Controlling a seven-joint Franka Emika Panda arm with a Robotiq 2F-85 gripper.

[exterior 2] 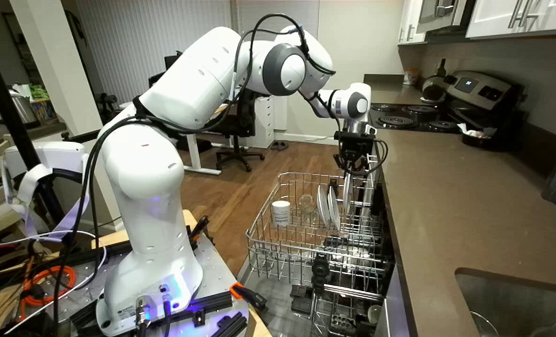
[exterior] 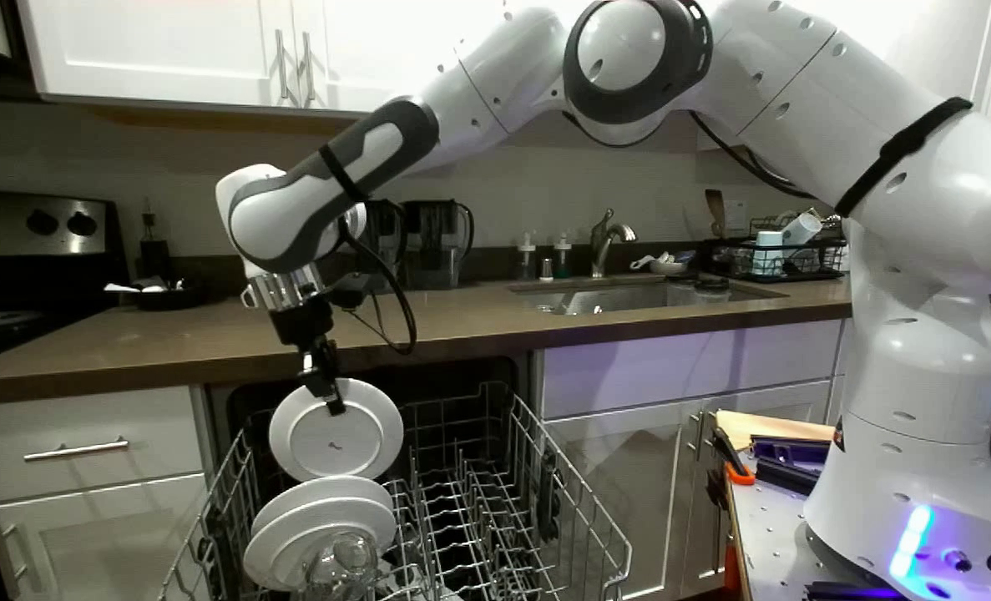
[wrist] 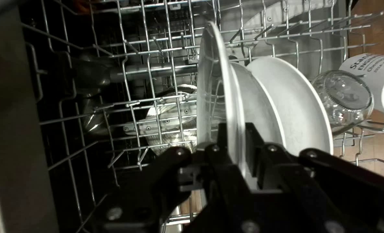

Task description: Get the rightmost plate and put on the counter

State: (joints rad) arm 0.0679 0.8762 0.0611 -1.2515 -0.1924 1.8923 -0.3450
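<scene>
A: How's the gripper?
B: Narrow, pinching the top of the white plate by its rim.
A: Plate details?
B: Round, plain, glossy enough to mirror bits of the metal wire rack. Stands near vertical under the gripper; can't tell if its lower edge touches wire.
A: Neighbours?
B: Right beside the gripper, two more plates, same round white, leaning. Past those, a clear bumpy glass, then a white mug, dark print on it.
A: And the counter?
B: Flat, smooth, brown-grey slab, just beside the gripper; sink cut in farther off.
</scene>
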